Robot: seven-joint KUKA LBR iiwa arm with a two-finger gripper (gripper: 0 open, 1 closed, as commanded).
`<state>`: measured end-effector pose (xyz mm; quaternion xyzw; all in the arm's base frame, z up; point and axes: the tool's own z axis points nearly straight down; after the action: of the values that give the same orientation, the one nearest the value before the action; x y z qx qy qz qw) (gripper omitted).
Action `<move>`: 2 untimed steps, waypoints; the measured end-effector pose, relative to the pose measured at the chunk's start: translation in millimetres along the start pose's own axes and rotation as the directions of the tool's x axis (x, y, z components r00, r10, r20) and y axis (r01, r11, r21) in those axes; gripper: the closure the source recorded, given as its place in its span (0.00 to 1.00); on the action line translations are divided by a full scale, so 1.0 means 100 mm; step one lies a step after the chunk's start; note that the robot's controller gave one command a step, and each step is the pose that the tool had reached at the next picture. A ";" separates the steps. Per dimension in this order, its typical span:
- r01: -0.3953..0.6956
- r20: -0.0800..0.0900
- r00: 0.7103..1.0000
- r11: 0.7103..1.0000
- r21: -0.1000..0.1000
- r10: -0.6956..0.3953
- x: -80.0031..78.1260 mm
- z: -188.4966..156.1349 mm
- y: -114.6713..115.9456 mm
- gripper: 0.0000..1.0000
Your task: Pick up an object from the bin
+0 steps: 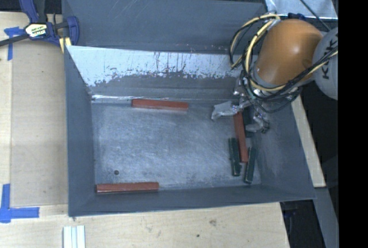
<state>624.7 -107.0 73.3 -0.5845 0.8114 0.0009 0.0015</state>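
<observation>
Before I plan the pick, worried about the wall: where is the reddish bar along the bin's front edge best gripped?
Probably take the reddish bar at its middle, from straight above, closing across its narrow width: it lies flat, alone, lengthwise along the front wall.

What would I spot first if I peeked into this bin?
The robot arm's shiny orange dome at the right side of the bin jumps out first. Its claw sits low over a little bunch: one reddish-brown stick and two dark sticks. Two more brown sticks lie alone, a back stick along the far wall and a front stick by the near wall.
</observation>
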 end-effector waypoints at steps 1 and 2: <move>0.217 0.013 0.976 0.976 0.003 -0.217 0.00 -0.02 0.04 0.00; 0.576 0.010 0.817 0.817 0.009 -0.576 0.20 0.01 -0.05 0.00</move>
<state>623.5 -127.3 72.6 -0.8023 0.5968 0.0015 0.0083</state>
